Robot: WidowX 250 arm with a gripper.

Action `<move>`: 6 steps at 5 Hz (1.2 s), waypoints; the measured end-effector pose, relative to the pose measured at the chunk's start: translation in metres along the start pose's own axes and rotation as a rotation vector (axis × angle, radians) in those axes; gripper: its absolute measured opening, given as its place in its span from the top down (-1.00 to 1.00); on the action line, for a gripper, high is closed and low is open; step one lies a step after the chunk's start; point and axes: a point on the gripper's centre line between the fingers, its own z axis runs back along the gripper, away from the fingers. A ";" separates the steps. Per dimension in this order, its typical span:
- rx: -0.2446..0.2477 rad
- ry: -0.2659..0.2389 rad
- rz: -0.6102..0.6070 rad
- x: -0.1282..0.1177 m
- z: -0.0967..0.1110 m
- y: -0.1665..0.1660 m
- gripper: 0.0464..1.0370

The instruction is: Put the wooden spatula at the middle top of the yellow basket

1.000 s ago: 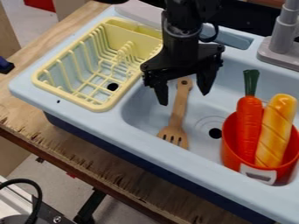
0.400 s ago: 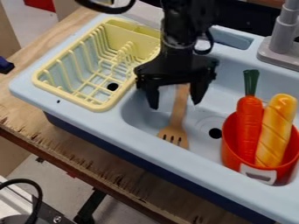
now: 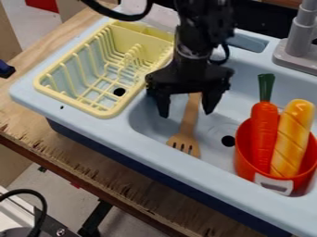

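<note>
The black two-finger gripper (image 3: 186, 114) points down over the basin beside the yellow plastic rack-style basket (image 3: 102, 114), its fingers spread wide with nothing held. The wooden slotted spatula (image 3: 184, 133) lies in the basin of the light-blue plastic toy sink (image 3: 155, 146), to the right of the basket in the view. Its slotted head points toward the camera, while its handle runs away from it, the far end hidden behind the gripper.

The fingers show one on each side of the handle, with a gap either side. That placing looks meant to let them close across the narrow wood rather than along it; whether they are low enough to pinch it, I cannot tell. Taking the handle would leave the broad head free, though the head may dip or swing once lifted, since the hold would be well off its middle.

The red pot (image 3: 243, 162), with an orange toy carrot (image 3: 264, 134) and a yellow-brown toy bread loaf (image 3: 291, 139) leaning in it, stands farther from the basket than the spatula does, so it should not hinder a lift toward the basket. The spatula would need raising over the basket's near rim, then lowering at its middle top so that it does not catch on the upright prongs.
</note>
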 end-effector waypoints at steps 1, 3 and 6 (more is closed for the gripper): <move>0.006 -0.009 0.001 -0.001 -0.008 0.002 -0.92; -0.075 -0.013 -0.002 -0.004 -0.017 0.004 -0.92; -0.180 0.022 0.048 -0.002 -0.017 -0.001 -0.92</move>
